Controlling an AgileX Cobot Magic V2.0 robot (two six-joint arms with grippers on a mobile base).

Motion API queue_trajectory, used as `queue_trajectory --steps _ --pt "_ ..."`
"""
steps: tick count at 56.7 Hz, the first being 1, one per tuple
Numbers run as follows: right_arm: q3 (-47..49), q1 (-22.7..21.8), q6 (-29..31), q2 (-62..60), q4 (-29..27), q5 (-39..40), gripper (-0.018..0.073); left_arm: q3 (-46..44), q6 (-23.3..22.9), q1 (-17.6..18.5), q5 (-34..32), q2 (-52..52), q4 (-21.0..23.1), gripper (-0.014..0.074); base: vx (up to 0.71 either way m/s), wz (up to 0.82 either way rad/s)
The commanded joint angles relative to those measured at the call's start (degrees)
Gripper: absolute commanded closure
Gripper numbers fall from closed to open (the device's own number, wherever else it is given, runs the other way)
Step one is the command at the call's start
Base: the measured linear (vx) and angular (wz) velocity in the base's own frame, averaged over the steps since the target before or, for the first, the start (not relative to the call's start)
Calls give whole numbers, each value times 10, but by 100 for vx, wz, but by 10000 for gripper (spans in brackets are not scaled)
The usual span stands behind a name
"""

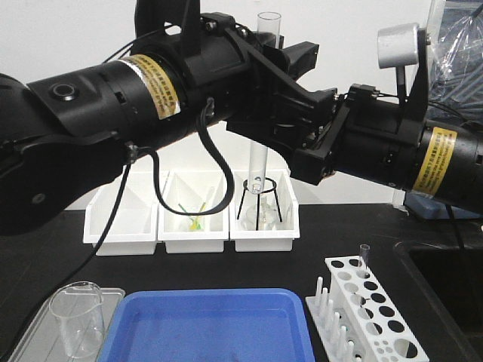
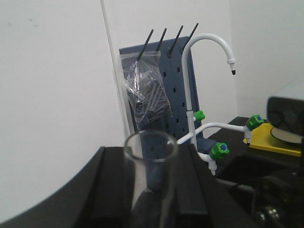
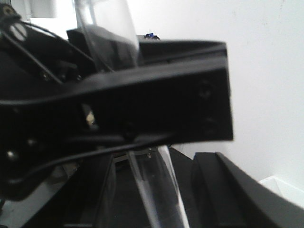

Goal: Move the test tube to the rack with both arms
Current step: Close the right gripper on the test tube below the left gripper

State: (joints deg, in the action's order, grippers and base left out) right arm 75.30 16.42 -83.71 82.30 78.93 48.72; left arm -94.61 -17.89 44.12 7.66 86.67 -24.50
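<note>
Showing the slim, clear glass test tube (image 1: 268,26), open rim uppermost, upright and raised high above the matt black bench top (image 1: 339,226). It is well apart from the small white plastic rack (image 1: 373,313) of round holes and upright pegs at lower right. The bulky black left gripper (image 1: 294,75) is clamped on the tube's upper half. The black right gripper (image 1: 306,154) lies close beside the tube lower down; whether its jaws grip it cannot be told. Three white rectangular bins (image 1: 121,241) stand behind.
</note>
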Motion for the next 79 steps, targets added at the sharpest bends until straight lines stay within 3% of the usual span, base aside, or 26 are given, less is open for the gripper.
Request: queue_trajectory --steps 1,15,40,66,79 --pt "20 -1 3 -19 -32 5 214 -20 2 3 -40 -20 3 603 0 0" --pt "21 -1 3 -19 -36 3 576 -20 1 3 -43 -20 4 604 0 0" --pt "21 -3 3 -19 -36 -19 570 -20 3 3 -47 -20 3 589 0 0" --pt "21 -3 3 -19 -36 -79 570 -20 3 3 -57 -20 3 246 0 0" --pt "21 -3 3 -19 -36 -117 570 -20 3 3 -68 -21 3 209 0 0"
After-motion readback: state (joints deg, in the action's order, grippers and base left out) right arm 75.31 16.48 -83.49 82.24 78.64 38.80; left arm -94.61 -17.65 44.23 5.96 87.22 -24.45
